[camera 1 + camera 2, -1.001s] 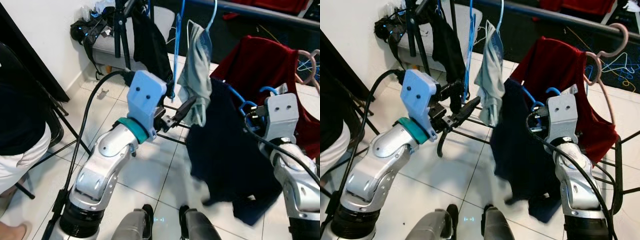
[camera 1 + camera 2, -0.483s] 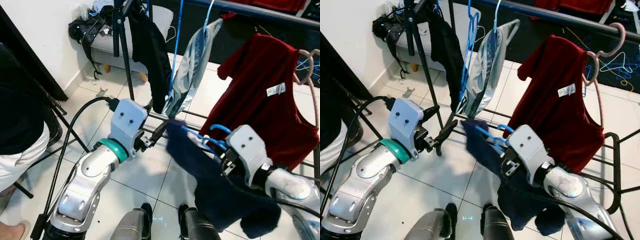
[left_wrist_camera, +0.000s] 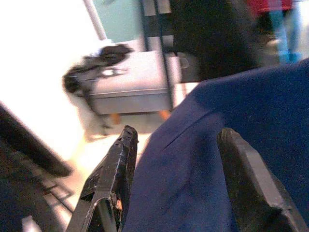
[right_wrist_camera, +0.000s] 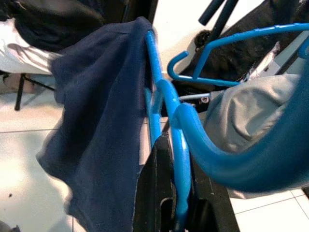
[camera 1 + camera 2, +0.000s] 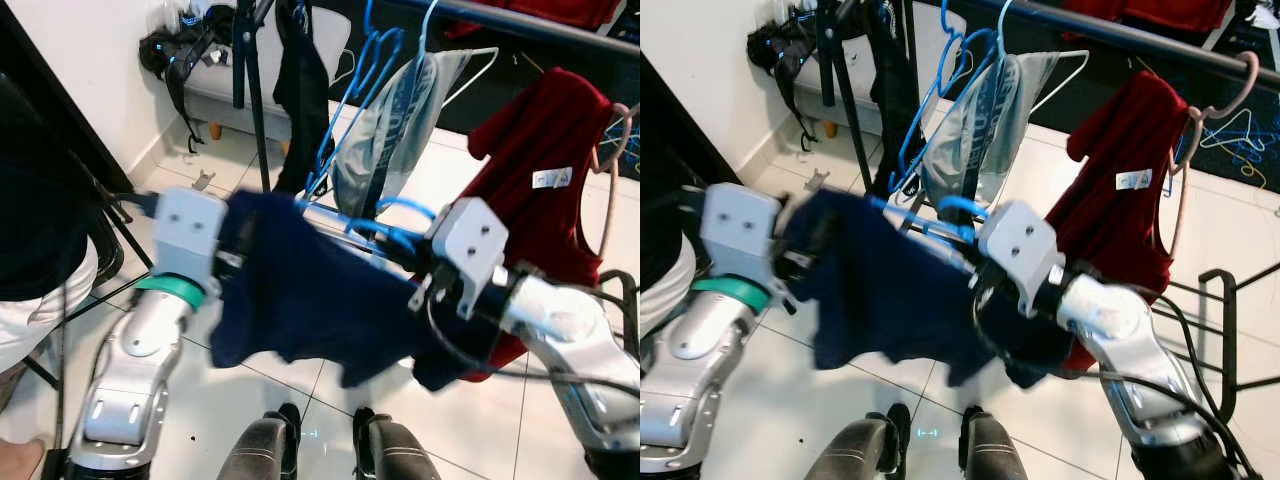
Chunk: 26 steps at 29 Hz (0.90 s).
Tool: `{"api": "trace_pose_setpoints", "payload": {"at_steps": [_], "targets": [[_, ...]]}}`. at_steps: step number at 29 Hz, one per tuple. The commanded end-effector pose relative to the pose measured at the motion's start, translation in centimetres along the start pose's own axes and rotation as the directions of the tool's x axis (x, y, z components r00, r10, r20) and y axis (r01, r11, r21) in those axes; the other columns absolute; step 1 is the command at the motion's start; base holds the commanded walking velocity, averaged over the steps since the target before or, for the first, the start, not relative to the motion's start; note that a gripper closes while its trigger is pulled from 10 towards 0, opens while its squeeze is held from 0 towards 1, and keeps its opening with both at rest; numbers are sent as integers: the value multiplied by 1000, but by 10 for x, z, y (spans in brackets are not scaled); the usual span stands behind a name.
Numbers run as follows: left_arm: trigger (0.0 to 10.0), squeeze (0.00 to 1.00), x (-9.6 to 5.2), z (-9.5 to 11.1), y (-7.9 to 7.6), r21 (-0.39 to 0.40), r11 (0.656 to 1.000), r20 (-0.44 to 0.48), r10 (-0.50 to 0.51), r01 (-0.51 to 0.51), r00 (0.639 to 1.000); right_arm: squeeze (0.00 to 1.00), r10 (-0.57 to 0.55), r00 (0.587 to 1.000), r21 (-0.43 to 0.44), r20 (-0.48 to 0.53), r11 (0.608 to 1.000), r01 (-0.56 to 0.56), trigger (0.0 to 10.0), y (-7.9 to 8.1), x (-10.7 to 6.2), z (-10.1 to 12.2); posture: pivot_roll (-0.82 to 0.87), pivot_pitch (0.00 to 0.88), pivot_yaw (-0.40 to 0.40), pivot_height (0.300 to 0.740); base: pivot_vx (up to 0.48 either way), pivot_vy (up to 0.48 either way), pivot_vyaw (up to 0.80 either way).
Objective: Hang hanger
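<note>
- My right gripper (image 4: pixel 166 212) is clamped on the blue hanger (image 4: pixel 166 104) at its neck, just below the hook, and I carry it low in front of me, under the clothes rail (image 5: pixel 1110 30)
- The navy garment (image 5: pixel 320 300) is draped on that hanger and spreads across between my two arms, well clear of the floor
- My left gripper (image 3: pixel 178 179) has its fingers apart, with the navy cloth lying between them; I cannot tell whether either finger presses on it
- Risk: the garment sits loosely and off to one side of the hanger, so a quick lift toward the rail could slide it off onto the tiles
- Risk: other blue hangers (image 5: pixel 350 80) and the grey garment (image 5: pixel 385 140) hang close above; my hook could tangle with them rather than catch the rail
- Risk: the red top (image 5: pixel 540 150) hangs just beside my right arm and could get dragged along
- Writing: a white label (image 5: pixel 548 178) on the red top, too small to read; nothing else legible
</note>
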<state>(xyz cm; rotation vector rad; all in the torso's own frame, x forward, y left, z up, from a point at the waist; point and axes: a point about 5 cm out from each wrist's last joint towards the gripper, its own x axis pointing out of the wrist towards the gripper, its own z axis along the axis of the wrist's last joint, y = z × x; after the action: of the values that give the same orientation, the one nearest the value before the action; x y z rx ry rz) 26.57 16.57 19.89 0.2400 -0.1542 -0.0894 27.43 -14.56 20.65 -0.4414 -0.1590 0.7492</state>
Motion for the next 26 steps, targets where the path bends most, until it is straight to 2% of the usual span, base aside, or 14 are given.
{"api": "trace_pose_setpoints", "payload": {"at_steps": [1,2,3,6,9,11,12,17,22,24,26], "targets": [[10000,0,-4,-2,-1,8,1000,-14,0,0,1000,0,-13,1000,-5,3,1000,13,10000,-1,-1,-2,-57,169,53,740,0,0,0],[10000,0,-9,-1,5,0,999,-22,36,-36,999,0,-36,999,15,25,999,36,10000,-9,13,-7,-33,163,34,740,0,0,0],[10000,0,-9,-1,5,0,999,-22,36,-36,999,0,-36,999,15,25,999,36,10000,-9,13,-7,-33,163,34,740,0,0,0],[10000,0,-15,5,4,-15,997,-6,74,-74,997,0,19,997,63,79,998,-24,10000,-8,31,-5,-6,161,4,740,0,0,0],[10000,0,-16,7,-5,-5,999,8,39,-39,999,0,49,994,74,93,996,-56,10000,-7,36,-4,-7,158,-4,740,0,0,0],[10000,0,-15,7,-20,4,1000,16,-30,30,999,0,89,991,59,100,994,-95,10000,-7,41,-2,-14,155,-7,740,0,0,0],[10000,0,-13,6,-29,-1,998,16,-61,61,998,0,117,988,46,105,991,-122,10000,-8,43,0,-26,149,-13,740,0,0,0],[10000,0,-4,6,-54,4,993,21,-122,122,992,0,176,977,-7,120,984,-177,10000,-12,48,2,-53,138,-19,740,0,0,0],[10000,0,4,9,-63,-13,992,24,-124,125,992,0,191,974,-32,123,982,-189,10000,-15,50,5,-54,135,-17,740,0,0,0],[10000,0,12,9,-64,-10,997,6,-77,77,997,0,206,968,-43,144,978,-202,10000,-15,54,9,-61,130,-5,740,0,0,0],[10000,0,20,6,-58,-2,1000,-16,-3,3,1000,0,219,962,-47,163,976,-214,10000,-12,55,13,-66,129,1,740,0,0,0]]}}
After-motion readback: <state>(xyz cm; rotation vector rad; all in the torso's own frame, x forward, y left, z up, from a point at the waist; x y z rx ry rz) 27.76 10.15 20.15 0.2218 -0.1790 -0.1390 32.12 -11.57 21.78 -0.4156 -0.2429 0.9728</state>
